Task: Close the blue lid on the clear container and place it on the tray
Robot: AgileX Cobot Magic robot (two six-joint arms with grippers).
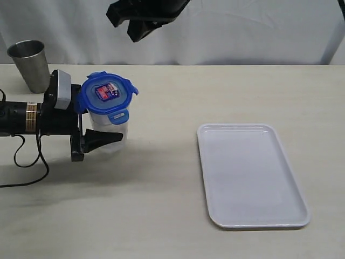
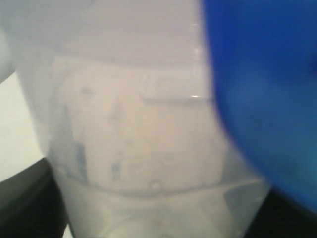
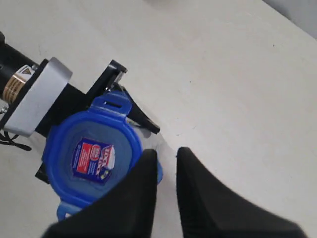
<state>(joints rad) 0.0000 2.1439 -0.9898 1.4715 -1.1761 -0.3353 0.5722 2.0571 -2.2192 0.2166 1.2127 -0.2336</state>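
Clear container (image 1: 103, 124) is held above the table (image 1: 161, 97), long axis tilted. It is frosted, tapering plastic, well apart from the flat white tray (image 1: 253, 178). Left gripper (image 1: 113, 134) clamps its sides. Glossy rounded-square blue lid (image 1: 106, 93) caps it, flaps splayed. Right gripper (image 3: 166, 154) hangs above, fingers barely parted, empty.

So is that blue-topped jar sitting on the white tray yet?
No, in the exterior view the clear container is held above the table, apart from the tray and to its left.
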